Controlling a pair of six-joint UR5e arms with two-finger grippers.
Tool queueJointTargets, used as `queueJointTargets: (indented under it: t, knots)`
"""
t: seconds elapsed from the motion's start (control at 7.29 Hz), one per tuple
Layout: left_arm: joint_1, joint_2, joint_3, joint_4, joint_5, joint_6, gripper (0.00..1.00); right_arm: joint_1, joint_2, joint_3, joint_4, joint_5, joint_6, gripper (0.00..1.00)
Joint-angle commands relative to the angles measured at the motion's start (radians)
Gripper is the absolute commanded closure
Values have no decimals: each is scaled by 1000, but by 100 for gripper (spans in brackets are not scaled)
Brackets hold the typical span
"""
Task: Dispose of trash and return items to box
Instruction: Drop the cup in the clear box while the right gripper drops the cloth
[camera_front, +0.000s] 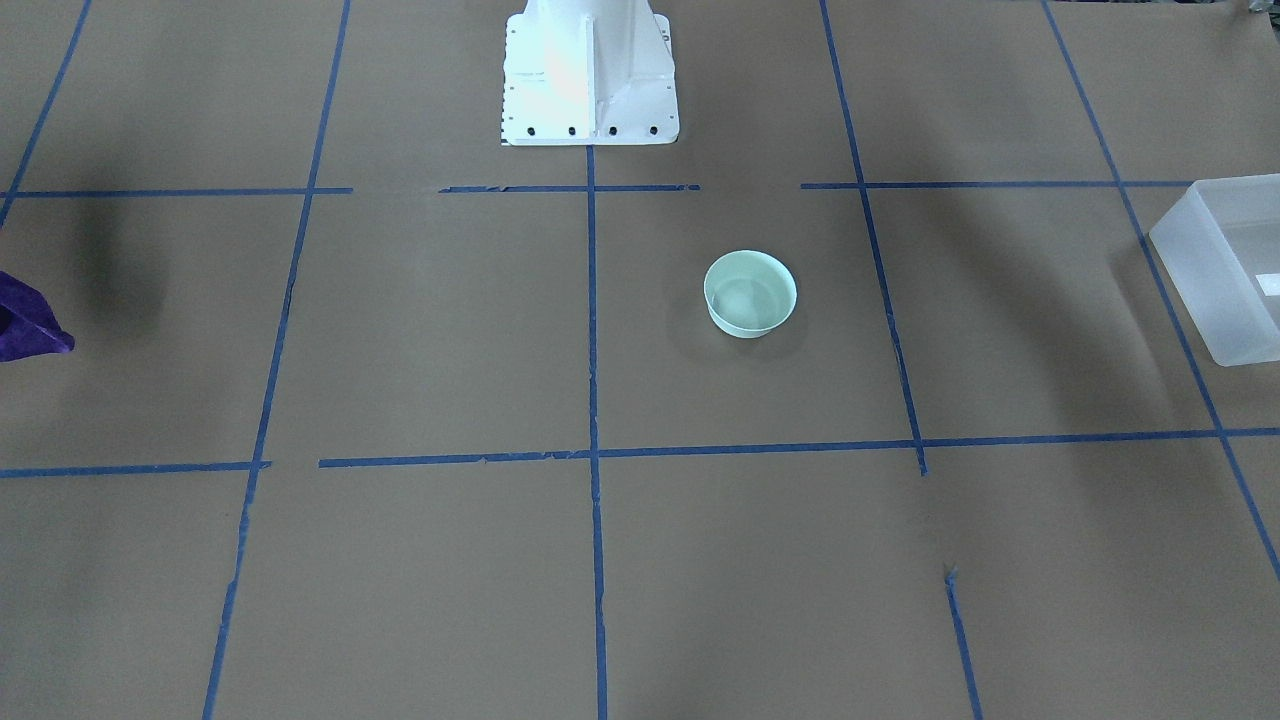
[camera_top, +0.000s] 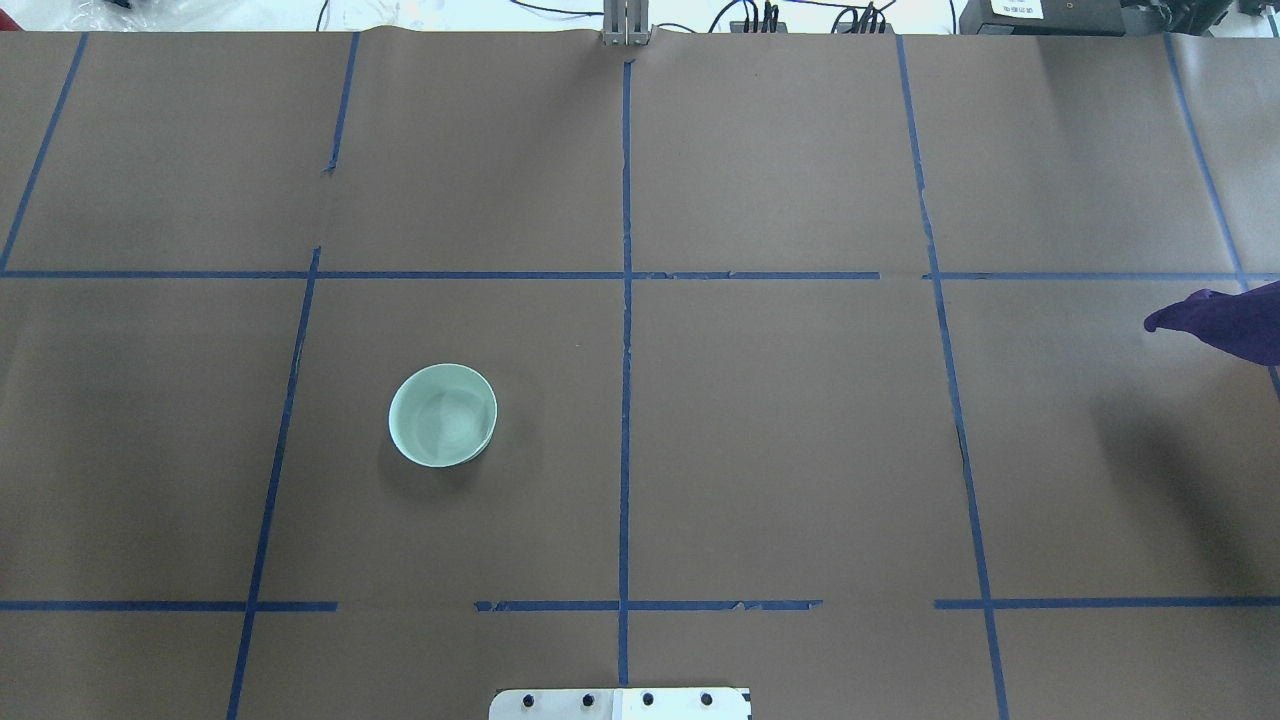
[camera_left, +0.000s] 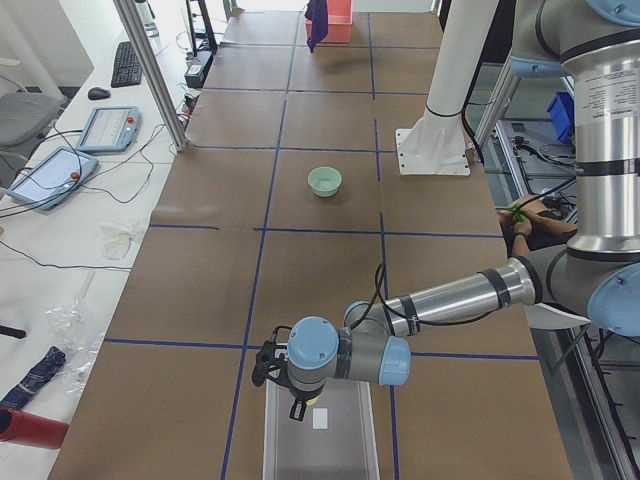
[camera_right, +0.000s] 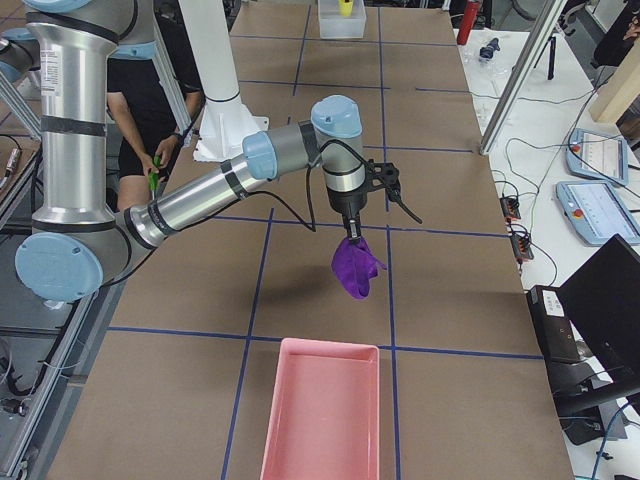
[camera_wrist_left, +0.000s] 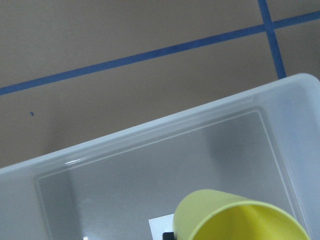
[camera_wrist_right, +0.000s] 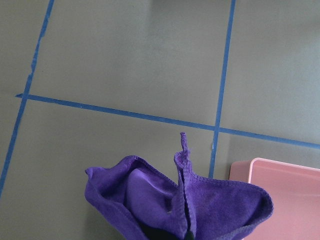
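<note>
The pale mint-green bowl (camera_front: 750, 293) stands upright on the brown table, left of centre in the overhead view (camera_top: 442, 414). My left gripper (camera_left: 300, 398) is shut on the yellow cup (camera_wrist_left: 235, 217) and holds it just above the frosted-white box (camera_wrist_left: 150, 131), which sits at the table's left end (camera_front: 1190, 270). My right gripper (camera_right: 350, 236) is shut on a purple cloth (camera_right: 355, 268) that hangs above the table, short of a pink tray (camera_right: 320, 410). The cloth fills the lower right wrist view (camera_wrist_right: 180, 200). The fingers are hidden in both wrist views.
The white robot base (camera_front: 590, 75) stands at the table's near middle edge. Blue tape lines cross the brown paper. A person (camera_right: 150, 100) stands behind the robot. Tablets (camera_left: 105, 128) and cables lie on the side bench.
</note>
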Motion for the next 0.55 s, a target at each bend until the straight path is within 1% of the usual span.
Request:
queueJointTargets:
  t: [0.0, 0.14, 0.27, 0.41]
  knots:
    - [33, 0, 25, -6, -57, 0, 100, 56, 2, -3, -10, -35, -96, 100]
    - [39, 0, 28, -18, -68, 0, 100, 62, 2, -3, -10, -56, -117, 100]
    - [44, -1, 28, -23, -71, -1, 78, 68, 5, -3, -10, -75, -120, 100]
    - [45, -3, 28, -41, -69, 0, 16, 70, 5, -4, -8, -87, -126, 100]
